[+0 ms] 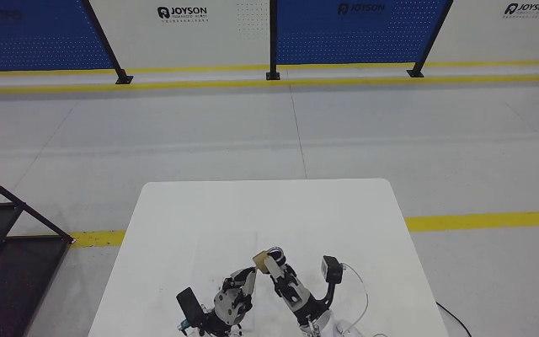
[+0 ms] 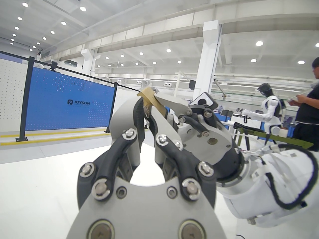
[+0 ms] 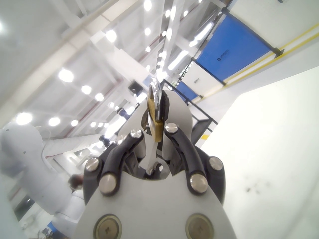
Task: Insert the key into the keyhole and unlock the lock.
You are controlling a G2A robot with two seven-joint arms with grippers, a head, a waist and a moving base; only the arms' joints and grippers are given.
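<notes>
The left gripper's [image 2: 145, 109] jaws stood narrow, their black pads [image 2: 138, 118] pinched on a small metal piece that appeared to be the key [image 2: 147, 113]. Its tip was hidden, so whether it had entered the keyhole could not be told. The key sat right against the near end of the brass lock [image 2: 150, 98], which was tilted in the air just beyond the left fingertips.

The right gripper's [image 3: 158, 105] jaws were clamped on that lock from the right. In the right wrist view the brass body lay between the two fingers, with the silver shackle [image 3: 155, 90] sticking out past their tips.

In the top view the two grippers met tip to tip over the near middle of the white table [image 1: 337, 219]. The left gripper came in from the near left and the right gripper from the near right. The lock showed as a small brass block at the point where they met, lifted off the tabletop.

Beyond the table's far edge lay grey floor with yellow lines [image 1: 472, 221]. A fence of blue and white panels [image 1: 354, 29] on black posts ran along the far side.
</notes>
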